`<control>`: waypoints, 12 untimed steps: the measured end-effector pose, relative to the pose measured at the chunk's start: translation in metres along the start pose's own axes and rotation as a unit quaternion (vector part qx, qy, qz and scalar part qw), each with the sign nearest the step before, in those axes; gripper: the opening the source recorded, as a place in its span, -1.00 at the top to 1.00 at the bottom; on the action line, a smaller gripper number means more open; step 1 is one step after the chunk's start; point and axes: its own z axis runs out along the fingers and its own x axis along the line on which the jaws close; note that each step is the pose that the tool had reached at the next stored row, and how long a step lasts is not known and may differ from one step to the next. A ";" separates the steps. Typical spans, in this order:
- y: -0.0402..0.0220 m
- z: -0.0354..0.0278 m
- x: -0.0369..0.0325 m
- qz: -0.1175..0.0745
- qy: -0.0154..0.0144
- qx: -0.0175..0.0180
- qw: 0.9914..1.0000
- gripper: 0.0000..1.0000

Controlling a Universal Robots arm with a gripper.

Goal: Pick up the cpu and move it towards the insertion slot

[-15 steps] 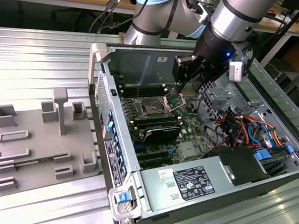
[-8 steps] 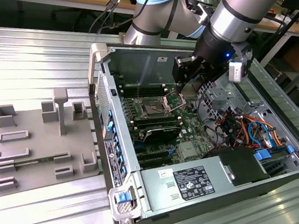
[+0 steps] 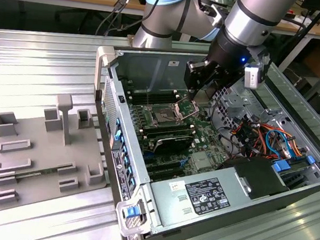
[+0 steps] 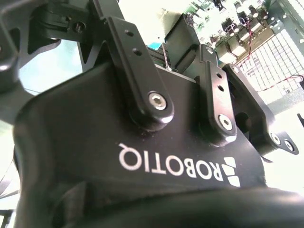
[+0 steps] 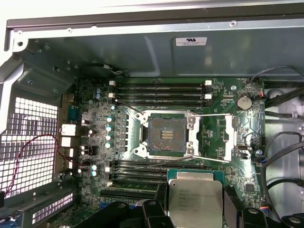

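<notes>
In the first wrist view the cpu (image 5: 194, 200), a flat square chip with a pale silvery top, sits between my gripper's (image 5: 195, 209) two dark fingers (image 5: 161, 204), which are shut on its sides. Just beyond it lies the insertion slot (image 5: 166, 135), a dark square socket in a shiny steel frame with its bracket (image 5: 216, 137) swung open to one side. In the exterior view my gripper (image 3: 195, 82) hangs inside the open computer case, a little above and to the exterior view's right of the insertion slot (image 3: 165, 116).
Long black memory slots (image 5: 161, 88) flank the socket on both sides. A grey plastic tray (image 3: 42, 153) with raised blocks lies on the exterior view's left, outside the case. The power supply (image 3: 203, 196) and coloured cables (image 3: 261, 136) fill the case's near and right parts.
</notes>
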 end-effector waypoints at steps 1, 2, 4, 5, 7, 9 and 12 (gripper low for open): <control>0.0000 0.0002 0.0000 0.000 0.000 0.000 1.000 -0.09; 0.0000 0.0003 0.0000 0.000 0.000 0.000 1.000 -0.09; -0.0001 0.0007 0.0000 0.000 0.000 0.000 1.000 -0.09; -0.0001 0.0009 0.0000 0.000 0.000 0.000 1.000 -0.09; -0.0001 0.0013 0.0000 0.000 0.000 0.000 1.000 -0.09; -0.0002 0.0017 0.0000 0.000 0.000 0.000 1.000 -0.09; -0.0002 0.0023 0.0000 0.000 0.000 0.000 1.000 -0.09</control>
